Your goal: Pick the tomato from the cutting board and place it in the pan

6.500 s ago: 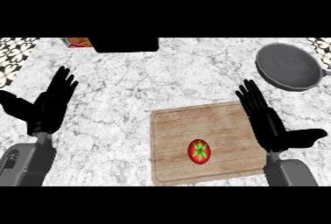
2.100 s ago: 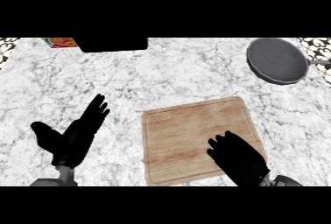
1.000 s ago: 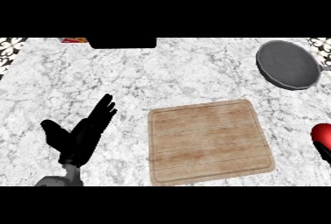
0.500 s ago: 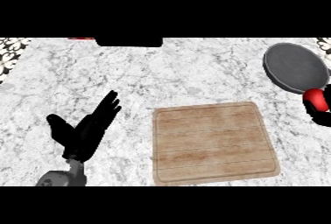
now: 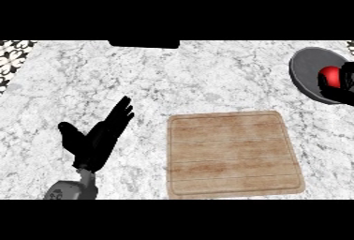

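Note:
The red tomato [image 5: 330, 75] is at the far right edge, over the dark grey pan [image 5: 307, 74], with my right hand [image 5: 343, 84] curled round it; only part of that hand shows. The wooden cutting board [image 5: 233, 153] lies bare on the marble counter, lower middle right. My left hand [image 5: 100, 136] rests open at the lower left, fingers pointing up and to the right, well apart from the board.
The marble counter [image 5: 138, 79] stretches across the view. A black object [image 5: 143, 43] sits at the far edge, top middle. A patterned tile strip [image 5: 10, 51] shows at the upper left corner.
My right hand has carried the tomato up and further over the pan. The view has shifted slightly; the left hand stays open in the same pose.

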You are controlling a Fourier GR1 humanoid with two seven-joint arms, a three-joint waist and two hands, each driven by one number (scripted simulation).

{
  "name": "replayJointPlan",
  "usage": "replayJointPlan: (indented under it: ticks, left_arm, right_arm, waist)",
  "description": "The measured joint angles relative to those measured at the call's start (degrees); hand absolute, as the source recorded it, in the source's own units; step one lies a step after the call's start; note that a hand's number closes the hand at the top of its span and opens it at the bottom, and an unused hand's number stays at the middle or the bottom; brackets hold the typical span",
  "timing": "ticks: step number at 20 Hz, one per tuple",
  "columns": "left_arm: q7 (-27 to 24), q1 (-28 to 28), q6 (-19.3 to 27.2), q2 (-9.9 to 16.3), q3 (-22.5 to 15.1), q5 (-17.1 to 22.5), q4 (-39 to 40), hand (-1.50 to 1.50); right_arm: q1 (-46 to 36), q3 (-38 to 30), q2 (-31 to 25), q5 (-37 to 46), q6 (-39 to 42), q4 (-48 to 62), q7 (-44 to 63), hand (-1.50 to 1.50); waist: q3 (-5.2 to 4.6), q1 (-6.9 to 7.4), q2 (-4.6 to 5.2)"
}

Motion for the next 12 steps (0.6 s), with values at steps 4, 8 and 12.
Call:
replayJointPlan:
  ticks: [4,8,12]
  left_arm:
    - [0.4,-0.1,0.1,-0.6,-0.9,-0.5,-0.7,0.00]
    - [0.2,-0.6,-0.6,-0.4,-0.6,-0.2,-0.4,0.00]
    - [0.2,-0.7,-0.8,-0.8,-1.6,-0.6,-0.7,0.00]
  right_arm:
    - [-4.9,-2.0,0.5,0.4,-2.9,8.5,-2.9,1.50]
    - [-8.4,-3.2,0.1,0.9,-4.3,14.2,-5.3,1.50]
    - [-10.5,-2.1,-1.2,3.3,-5.9,19.0,-3.0,-1.50]
  waist:
    - [0.08,0.92,0.37]
    - [0.13,1.53,0.78]
    - [0.12,2.71,1.28]
